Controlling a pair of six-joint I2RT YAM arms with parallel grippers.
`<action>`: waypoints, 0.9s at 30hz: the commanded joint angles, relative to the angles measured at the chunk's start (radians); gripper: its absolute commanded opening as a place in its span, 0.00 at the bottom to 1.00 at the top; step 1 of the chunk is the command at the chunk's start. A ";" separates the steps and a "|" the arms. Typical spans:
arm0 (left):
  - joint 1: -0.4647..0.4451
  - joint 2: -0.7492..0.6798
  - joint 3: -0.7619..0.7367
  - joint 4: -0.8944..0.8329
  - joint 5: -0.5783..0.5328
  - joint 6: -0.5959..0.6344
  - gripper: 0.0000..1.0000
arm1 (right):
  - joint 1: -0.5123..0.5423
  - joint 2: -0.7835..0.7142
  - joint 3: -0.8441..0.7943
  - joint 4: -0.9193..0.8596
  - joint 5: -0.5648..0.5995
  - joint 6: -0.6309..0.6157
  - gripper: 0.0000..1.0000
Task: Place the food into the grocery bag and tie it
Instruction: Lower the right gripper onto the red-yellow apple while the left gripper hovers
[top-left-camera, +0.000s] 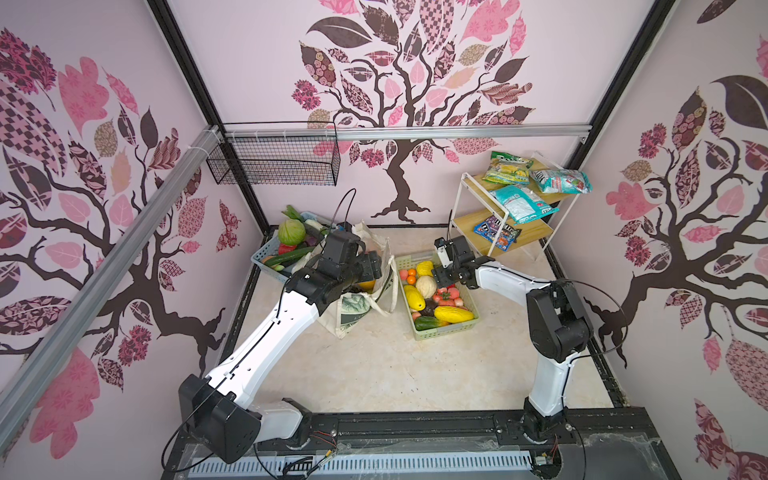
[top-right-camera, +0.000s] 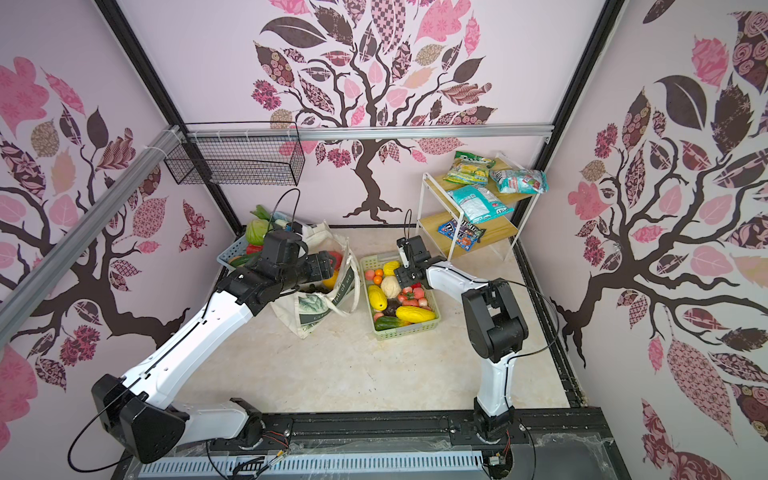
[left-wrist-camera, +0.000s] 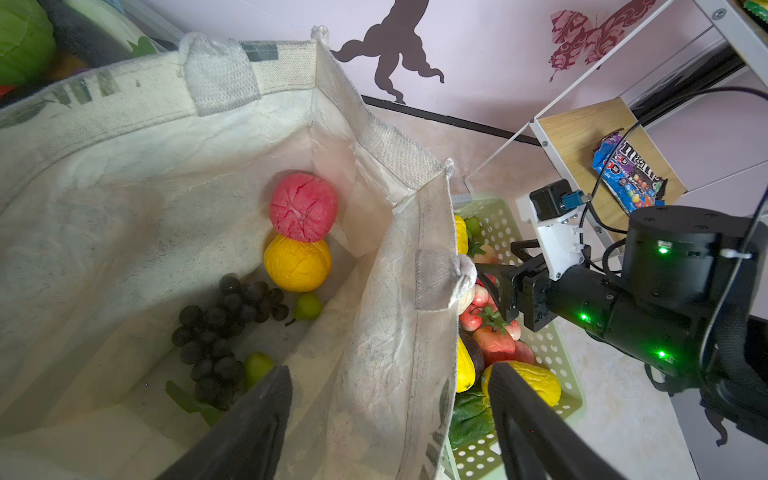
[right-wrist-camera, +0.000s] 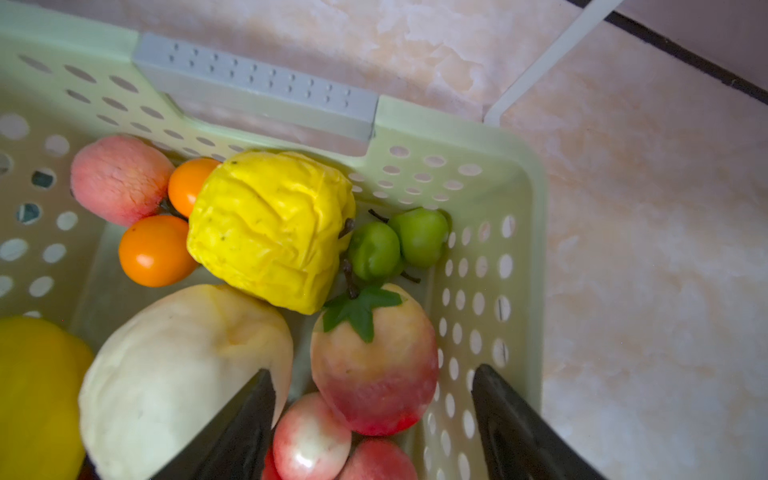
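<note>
Currently the right gripper (right-wrist-camera: 372, 374) hangs open over the pale-green basket (right-wrist-camera: 457, 129), jaws straddling a leaf-topped peach (right-wrist-camera: 374, 349) directly below, so that arm is nearer. The left gripper (left-wrist-camera: 390, 368), also open, spans one wall of the grocery bag (left-wrist-camera: 124, 216), standing just beside the basket.
</note>
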 joint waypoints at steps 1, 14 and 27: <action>-0.004 -0.014 -0.022 0.007 -0.001 0.004 0.78 | -0.003 0.056 0.038 -0.026 0.023 -0.044 0.77; -0.005 -0.009 -0.027 0.016 0.007 0.008 0.78 | -0.002 0.165 0.076 -0.050 0.028 0.013 0.77; -0.005 -0.004 -0.020 0.018 0.012 0.008 0.78 | -0.003 0.219 0.140 -0.116 0.046 0.089 0.71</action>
